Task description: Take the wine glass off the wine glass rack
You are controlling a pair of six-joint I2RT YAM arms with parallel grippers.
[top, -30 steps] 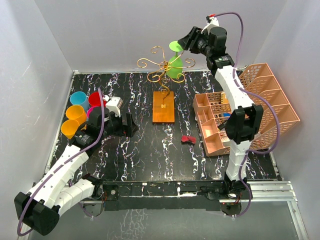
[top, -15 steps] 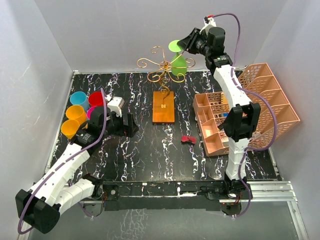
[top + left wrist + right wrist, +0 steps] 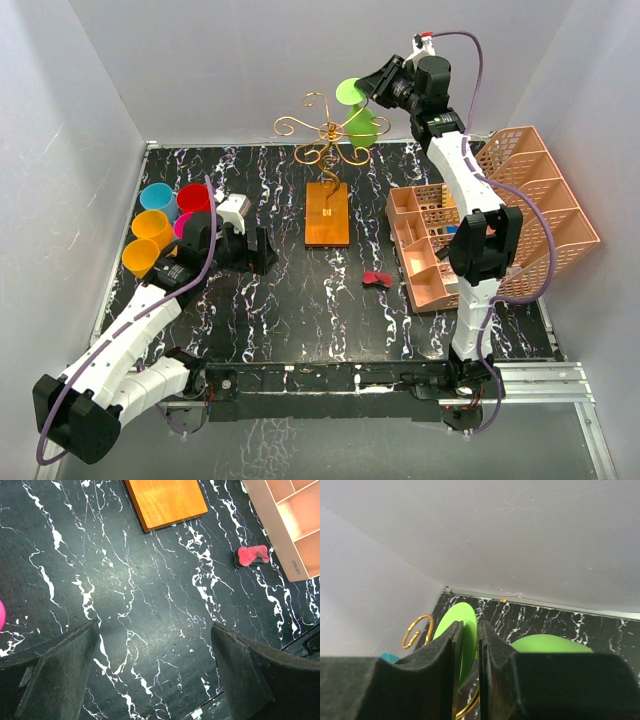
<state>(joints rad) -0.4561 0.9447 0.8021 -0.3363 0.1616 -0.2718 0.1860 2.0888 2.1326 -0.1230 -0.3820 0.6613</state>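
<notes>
**Green wine glass gripped at the gold rack**

The right end effector (image 3: 370, 89), raised high at the back of the counter (image 3: 280, 300), is pinched narrow on the upturned green wine glass (image 3: 362, 127), on its round foot. In the right wrist view only a sliver of green shows between the two dark fingers (image 3: 437, 655), with the rest of the foot to their left and the bowl bulging to their right. The glass hangs foot-up, bowl-down at the right-hand scroll of the wine glass rack (image 3: 322, 130); whether it is free of the wire cannot be told. The rack's orange-brown base (image 3: 327, 213) lies flat mid-counter. The left end effector (image 3: 155, 645) hovers low over the black marbled surface, spread wide and gripping nothing. A small red object (image 3: 377, 279) lies beside the peach lattice organiser (image 3: 520, 200); coloured cups (image 3: 157, 197) cluster at far left.
</notes>
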